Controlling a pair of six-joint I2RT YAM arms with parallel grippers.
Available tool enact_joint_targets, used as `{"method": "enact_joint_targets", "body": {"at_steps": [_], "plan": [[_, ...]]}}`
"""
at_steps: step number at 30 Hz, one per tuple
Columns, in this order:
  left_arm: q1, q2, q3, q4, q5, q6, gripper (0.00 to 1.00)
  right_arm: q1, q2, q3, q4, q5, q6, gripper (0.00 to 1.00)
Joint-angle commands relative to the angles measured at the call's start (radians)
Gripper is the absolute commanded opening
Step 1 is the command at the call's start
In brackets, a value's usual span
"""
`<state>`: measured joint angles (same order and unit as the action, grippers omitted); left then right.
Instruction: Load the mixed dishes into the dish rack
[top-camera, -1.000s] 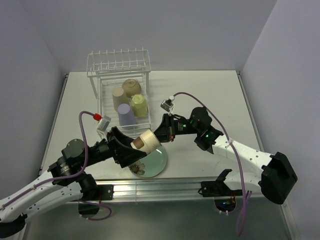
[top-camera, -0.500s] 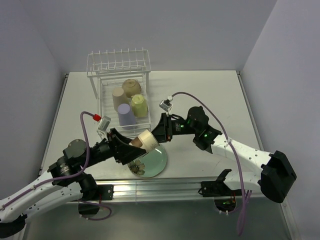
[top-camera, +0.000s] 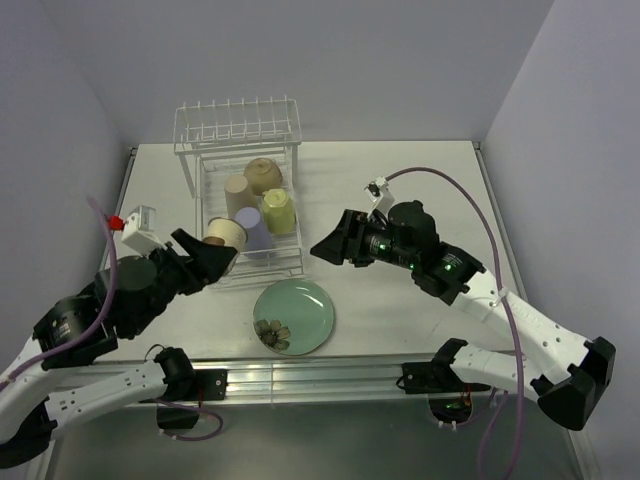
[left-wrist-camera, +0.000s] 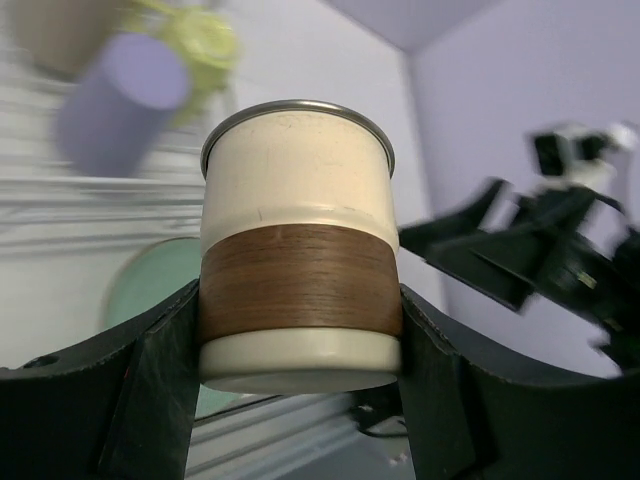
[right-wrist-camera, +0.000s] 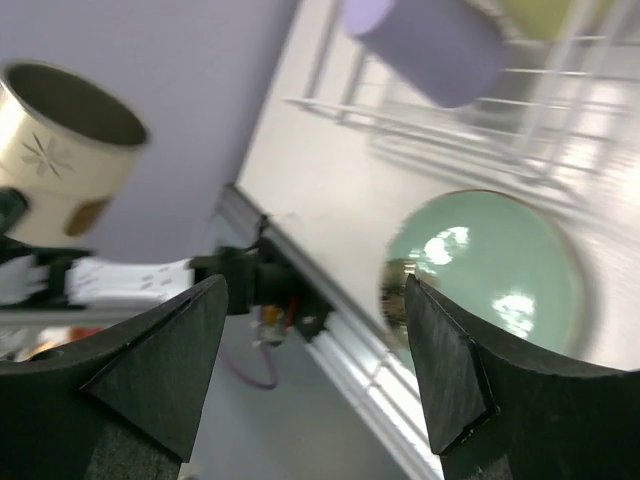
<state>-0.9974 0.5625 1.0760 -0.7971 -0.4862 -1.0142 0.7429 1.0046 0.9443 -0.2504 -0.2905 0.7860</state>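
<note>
Item: small metal cup (top-camera: 226, 236), cream with a wood-tone band, clamped in the left pincer (top-camera: 208, 257) over the dish rack's (top-camera: 240, 108) near-left corner. Right pincer (top-camera: 325, 248): fingers apart, empty, right of the rack. Handling: lower the cup beside the lavender cup (top-camera: 253, 228) without knocking it; release once seated. 1 mint-green plate (top-camera: 294, 315) lies on the tabletop (top-camera: 420, 180).

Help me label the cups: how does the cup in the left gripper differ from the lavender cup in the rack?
The metal-rimmed cup is cream with a wood-brown band; the lavender cup is one plain colour. The metal-rimmed cup is clamped in the left gripper at the near corner of the dish rack; the lavender cup rests inside the rack among other cups. Both are handleless and roughly cylindrical.
</note>
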Motion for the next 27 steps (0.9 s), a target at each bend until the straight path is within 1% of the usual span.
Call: {"method": "enact_joint_targets", "body": {"at_steps": [1,5,6,7,9,10,11,12,13,15,16,17,18,20,21,24,27], "plan": [[-0.003,0.159,0.154,-0.304,-0.256,-0.084,0.00,-0.004,-0.034,0.031,-0.156,0.155,-0.087,0.78],[0.003,0.278,0.294,-0.359,-0.330,-0.035,0.00,-0.005,-0.070,0.013,-0.171,0.160,-0.091,0.78],[0.014,0.299,0.318,-0.363,-0.337,-0.018,0.00,-0.004,-0.076,0.008,-0.177,0.162,-0.090,0.78],[0.060,0.339,0.358,-0.347,-0.324,0.008,0.00,-0.005,-0.083,0.001,-0.179,0.162,-0.088,0.78],[0.149,0.365,0.372,-0.283,-0.246,0.142,0.00,-0.005,-0.101,-0.010,-0.187,0.160,-0.090,0.77],[0.283,0.381,0.357,-0.195,-0.103,0.208,0.00,-0.005,-0.107,-0.013,-0.190,0.162,-0.088,0.77],[0.354,0.390,0.349,-0.163,-0.025,0.286,0.00,-0.005,-0.119,-0.016,-0.197,0.165,-0.090,0.77],[0.423,0.398,0.340,-0.140,0.039,0.310,0.00,-0.005,-0.127,-0.019,-0.201,0.169,-0.091,0.77],[0.518,0.411,0.331,-0.122,0.131,0.345,0.00,-0.005,-0.138,-0.019,-0.207,0.172,-0.093,0.77],[0.600,0.437,0.329,-0.085,0.176,0.362,0.00,-0.007,-0.149,-0.019,-0.227,0.185,-0.099,0.77],[0.629,0.453,0.332,-0.083,0.193,0.376,0.00,-0.007,-0.161,-0.021,-0.233,0.188,-0.100,0.77],[0.658,0.470,0.335,-0.089,0.251,0.381,0.00,-0.007,-0.164,-0.019,-0.242,0.194,-0.100,0.77],[0.713,0.497,0.331,-0.083,0.292,0.384,0.00,-0.007,-0.169,-0.022,-0.247,0.195,-0.103,0.77],[0.761,0.514,0.311,-0.051,0.413,0.393,0.00,-0.010,-0.176,-0.024,-0.254,0.194,-0.105,0.77],[0.792,0.534,0.293,-0.047,0.432,0.390,0.00,-0.010,-0.178,-0.024,-0.256,0.194,-0.106,0.77],[0.825,0.583,0.263,-0.039,0.472,0.393,0.00,-0.011,-0.185,-0.035,-0.256,0.192,-0.106,0.77],[0.838,0.612,0.234,-0.036,0.479,0.397,0.00,-0.011,-0.193,-0.048,-0.256,0.192,-0.105,0.77]]}}
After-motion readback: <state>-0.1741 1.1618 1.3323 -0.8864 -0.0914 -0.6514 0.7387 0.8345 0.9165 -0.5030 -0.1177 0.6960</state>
